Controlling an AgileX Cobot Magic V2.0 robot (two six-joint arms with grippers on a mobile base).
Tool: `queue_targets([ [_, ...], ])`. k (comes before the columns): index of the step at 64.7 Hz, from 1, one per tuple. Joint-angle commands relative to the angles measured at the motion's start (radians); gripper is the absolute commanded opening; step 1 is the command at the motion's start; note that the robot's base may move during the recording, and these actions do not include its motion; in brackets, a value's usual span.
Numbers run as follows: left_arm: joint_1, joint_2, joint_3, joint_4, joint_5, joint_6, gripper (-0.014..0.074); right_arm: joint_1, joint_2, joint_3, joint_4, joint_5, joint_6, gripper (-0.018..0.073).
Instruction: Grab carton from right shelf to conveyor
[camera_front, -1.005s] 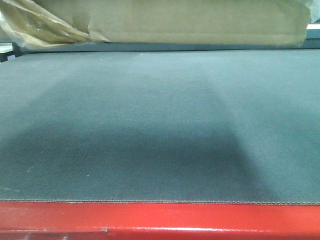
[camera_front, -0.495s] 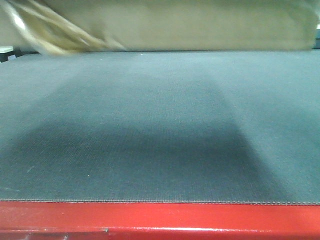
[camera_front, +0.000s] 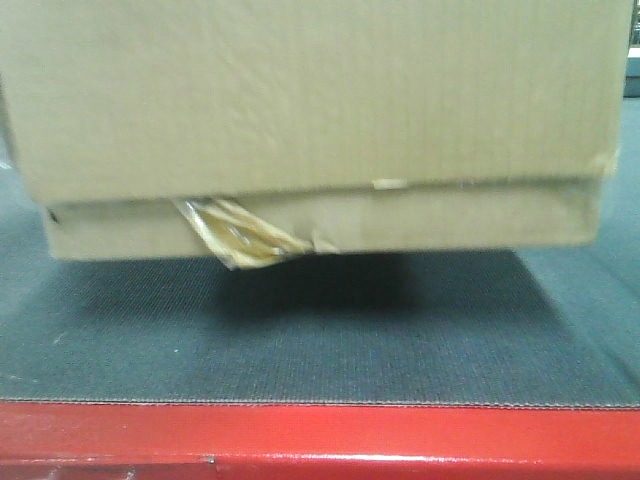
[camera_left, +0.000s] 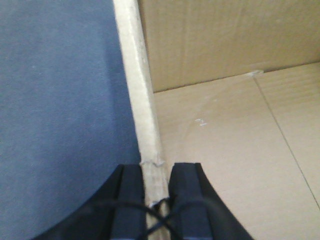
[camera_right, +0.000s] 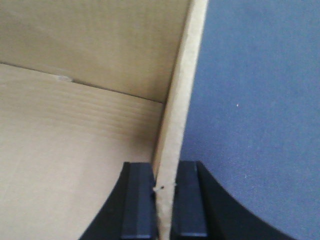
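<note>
You have most of the job done, by the look of it; the carton is away from any shelf (none is in view) and sits over the conveyor belt, just behind the red frame; a dark shadow lies right under it, and you cannot tell from the front view whether its base rests on the belt or hangs just above it. What seems left is to settle it fully, let go, and draw both arms clear.

Your left gripper is clamped on the top edge of one side wall, one finger inside the box and one outside; your right gripper pinches the opposite wall the same way.

The carton is plain brown corrugated board, wider than tall, open at the top with a bare floor inside; a ragged tuft of yellowish tape hangs from its lower seam, and the gripped edges look slightly frayed.
</note>
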Motion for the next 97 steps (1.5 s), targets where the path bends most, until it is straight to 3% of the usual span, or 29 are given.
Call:
queue_targets([
  [1, 0.001, 0.021, -0.004, 0.019, -0.074, 0.012, -0.0018, -0.026, 0.035, -0.008, -0.025, -0.044, -0.012, -0.0066],
  [10, 0.001, 0.055, -0.004, 0.042, -0.096, 0.012, -0.0011, -0.04, 0.079, -0.008, -0.024, -0.044, -0.012, 0.0005],
  [16, 0.001, 0.068, -0.004, 0.042, -0.095, 0.012, 0.0067, -0.04, 0.085, -0.008, -0.024, -0.041, -0.012, 0.0177],
  [22, 0.001, 0.067, -0.004, 0.042, -0.092, 0.012, 0.0233, -0.04, 0.083, -0.008, -0.024, -0.028, -0.012, 0.0397],
  [26, 0.001, 0.065, -0.004, 0.042, -0.092, 0.012, 0.0422, -0.04, 0.083, -0.017, -0.024, -0.008, -0.012, 0.0544],
  [31, 0.001, 0.052, -0.008, 0.042, -0.082, 0.012, 0.0629, -0.04, 0.078, -0.033, -0.023, 0.02, -0.012, 0.0568],
  [42, 0.001, -0.037, -0.018, 0.052, -0.075, 0.012, 0.0468, -0.04, 0.015, -0.054, -0.023, 0.047, -0.012, 0.0473],
  [51, 0.022, -0.129, -0.015, 0.062, -0.07, 0.014, 0.0298, -0.04, -0.077, -0.054, -0.023, 0.047, -0.012, 0.02],
  [58, 0.077, -0.193, 0.012, 0.064, -0.068, 0.018, 0.0062, -0.045, -0.148, -0.042, -0.023, 0.047, -0.012, -0.0073],
  [61, 0.106, -0.218, 0.032, 0.062, -0.068, 0.02, -0.0041, -0.052, -0.172, -0.031, -0.023, 0.045, -0.012, -0.0085],
  [67, 0.174, -0.27, 0.104, 0.051, -0.073, 0.02, 0.0016, -0.077, -0.237, 0.014, -0.023, 0.03, -0.012, -0.0061],
  [78, 0.284, -0.396, 0.335, 0.04, -0.176, 0.02, 0.0015, -0.149, -0.361, 0.198, -0.023, -0.052, -0.012, -0.0071],
  [97, 0.298, -0.695, 0.78, 0.015, -0.475, 0.02, 0.0015, -0.207, -0.592, 0.639, -0.021, -0.315, -0.005, -0.0069],
])
